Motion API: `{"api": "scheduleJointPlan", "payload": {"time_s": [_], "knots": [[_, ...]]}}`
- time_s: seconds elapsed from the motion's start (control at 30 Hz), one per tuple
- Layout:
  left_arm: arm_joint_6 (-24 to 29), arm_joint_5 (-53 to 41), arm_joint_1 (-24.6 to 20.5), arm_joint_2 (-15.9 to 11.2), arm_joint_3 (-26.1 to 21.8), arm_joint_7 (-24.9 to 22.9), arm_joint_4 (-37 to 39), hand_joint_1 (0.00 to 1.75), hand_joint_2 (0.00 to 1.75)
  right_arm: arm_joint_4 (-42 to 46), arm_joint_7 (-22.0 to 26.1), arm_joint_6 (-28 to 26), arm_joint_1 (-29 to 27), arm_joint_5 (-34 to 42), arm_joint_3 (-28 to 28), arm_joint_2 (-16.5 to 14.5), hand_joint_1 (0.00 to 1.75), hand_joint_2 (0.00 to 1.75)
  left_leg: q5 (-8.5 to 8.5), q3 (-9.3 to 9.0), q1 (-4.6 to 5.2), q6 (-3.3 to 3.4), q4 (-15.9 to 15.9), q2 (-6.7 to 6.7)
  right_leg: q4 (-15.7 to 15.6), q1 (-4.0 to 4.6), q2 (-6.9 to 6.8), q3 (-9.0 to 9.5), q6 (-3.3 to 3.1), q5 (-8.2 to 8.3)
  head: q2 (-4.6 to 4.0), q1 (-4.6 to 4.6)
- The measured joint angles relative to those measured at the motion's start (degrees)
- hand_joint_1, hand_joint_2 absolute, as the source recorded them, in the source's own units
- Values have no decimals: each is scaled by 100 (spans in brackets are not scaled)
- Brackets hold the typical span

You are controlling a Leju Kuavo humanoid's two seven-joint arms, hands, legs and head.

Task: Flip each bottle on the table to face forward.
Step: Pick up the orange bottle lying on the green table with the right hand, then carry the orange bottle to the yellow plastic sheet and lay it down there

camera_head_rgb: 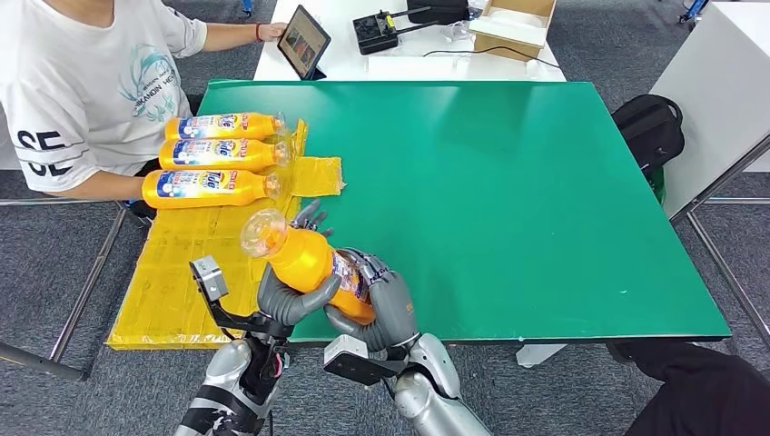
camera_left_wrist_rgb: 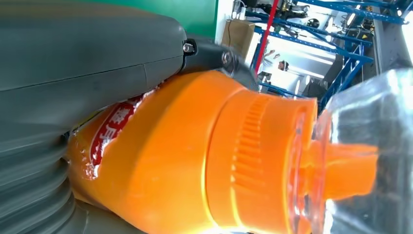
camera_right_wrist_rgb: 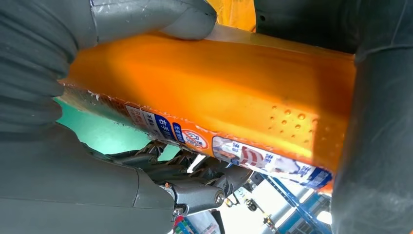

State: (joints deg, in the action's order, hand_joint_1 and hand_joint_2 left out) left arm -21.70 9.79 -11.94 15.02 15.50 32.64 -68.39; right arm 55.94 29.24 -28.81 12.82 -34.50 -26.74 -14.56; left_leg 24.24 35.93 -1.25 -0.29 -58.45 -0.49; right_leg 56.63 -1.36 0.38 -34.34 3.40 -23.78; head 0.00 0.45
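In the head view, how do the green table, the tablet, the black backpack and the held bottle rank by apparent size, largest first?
1. Green table
2. Held bottle and backpack: similar; the bottle is nearer the camera, so unsure.
3. Tablet
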Motion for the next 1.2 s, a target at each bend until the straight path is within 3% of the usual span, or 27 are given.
{"api": "scheduleJointPlan", "payload": {"time_s": [0.4,0.43,0.47,0.5,0.57,0.6,0.63,0.8,1.1,1.2], "knots": [[13,-74,-13,0,-2,93,4,175,175,-25,-10,5,8,2,-30,-15,175,175,0,0,0,0,0,0,0,0,0,0,0,0,0,0],[17,-76,-15,0,-2,96,4,175,175,-26,-17,2,8,-7,-32,-15,165,175,0,0,0,0,0,0,0,0,0,0,0,0,0,-1],[20,-78,-15,0,-3,96,4,175,175,-26,-27,-4,11,-25,-32,-15,140,175,0,0,0,0,0,0,0,0,0,0,0,0,0,-1],[26,-78,-16,0,-5,96,4,175,175,-28,-40,-12,16,-52,-32,-15,96,175,0,0,0,0,0,0,0,0,0,0,0,0,0,0],[57,-94,-30,1,-10,96,4,175,175,-39,-53,-40,22,-100,-33,-15,18,87,0,0,0,0,0,0,0,0,0,0,0,0,0,0],[107,-125,-48,3,-7,96,4,175,175,-49,-45,-61,16,-91,-34,-15,0,44,0,0,0,0,0,-1,0,0,-1,0,0,0,0,0],[191,-183,-71,6,2,96,4,175,175,-58,-28,-72,3,-38,-35,-17,0,0,0,0,0,0,0,-3,0,0,-1,1,0,0,0,1],[811,-574,-144,30,37,103,4,175,175,-65,64,175,-77,508,9,-45,0,0,0,0,0,0,0,1,0,0,1,-2,0,0,0,1],[989,-661,-185,40,34,107,4,175,175,-49,94,259,-106,640,54,-58,0,0,0,1,0,0,0,1,0,0,0,-1,0,0,0,1],[1658,-998,-207,37,-15,119,4,175,175,35,203,339,-128,864,90,-68,0,0,0,2,0,0,0,0,0,0,0,0,0,0,0,1]]}}
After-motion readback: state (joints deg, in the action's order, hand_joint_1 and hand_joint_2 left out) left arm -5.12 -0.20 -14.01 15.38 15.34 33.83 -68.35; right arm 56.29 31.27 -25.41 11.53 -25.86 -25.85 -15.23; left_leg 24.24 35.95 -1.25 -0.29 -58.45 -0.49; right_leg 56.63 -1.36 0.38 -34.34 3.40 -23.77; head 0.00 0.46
